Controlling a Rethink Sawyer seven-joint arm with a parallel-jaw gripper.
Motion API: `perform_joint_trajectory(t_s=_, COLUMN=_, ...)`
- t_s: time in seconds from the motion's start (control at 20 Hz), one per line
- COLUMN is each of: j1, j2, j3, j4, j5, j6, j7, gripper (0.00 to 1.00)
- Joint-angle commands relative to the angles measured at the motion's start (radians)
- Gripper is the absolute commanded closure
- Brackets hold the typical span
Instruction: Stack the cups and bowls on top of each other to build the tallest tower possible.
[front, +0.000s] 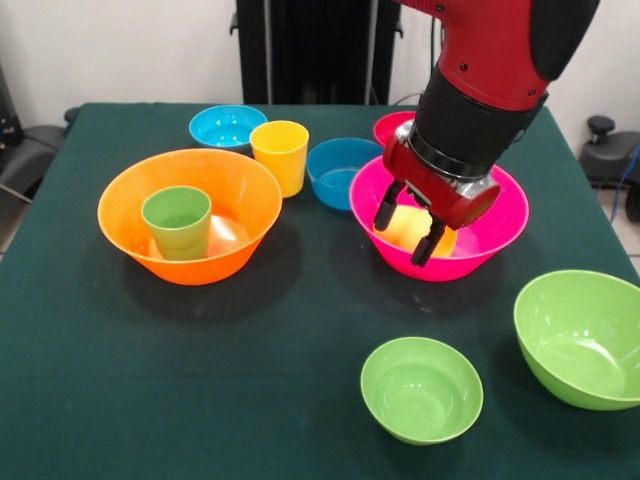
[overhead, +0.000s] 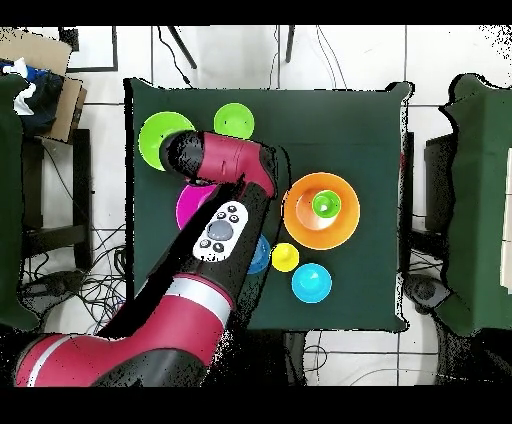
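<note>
A: Where is the gripper (front: 410, 226)?

B: Over the large hot pink bowl (front: 490, 245), its two dark fingers spread apart either side of an orange-yellow cup (front: 408, 228) that lies inside. Whether the pads touch the cup, I cannot tell. Only the front view shows this; from overhead the arm (overhead: 225, 215) covers the gripper and most of the pink bowl (overhead: 188, 205).

A: And around it?

B: Just behind the pink bowl a red-pink bowl (front: 392, 125) peeks out, and a darker blue bowl (front: 340, 172) sits beside it. A yellow cup (front: 280, 156) stands upright next to that, with the light blue bowl (front: 227, 126) behind. The large orange bowl (front: 130, 215) holds the green cup (front: 178, 222), upright.

A: The green bowls?

B: The small lime green bowl (front: 421, 389) and the large lime green bowl (front: 580, 340) sit apart on the dark green table (front: 200, 380), both empty. Overhead shows the same pair, large (overhead: 155, 135) and small (overhead: 234, 121), plus floor and cables around the table that the front view mostly misses.
</note>
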Motion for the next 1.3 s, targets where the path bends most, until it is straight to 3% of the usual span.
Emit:
perform_joint_trajectory(t_s=0.05, j1=0.008, j2=0.066, j3=0.037, j4=-0.109, j5=0.047, j6=0.144, j7=0.283, gripper=0.0)
perform_joint_trajectory(t_s=0.6, j1=0.025, j2=0.151, j3=-0.053, j4=-0.23, j5=0.121, j6=0.254, j7=0.411, gripper=0.0)
perform_joint_trajectory(t_s=1.3, j1=0.019, j2=0.153, j3=-0.05, j4=-0.264, j5=0.144, j6=0.357, j7=0.482, gripper=0.0)
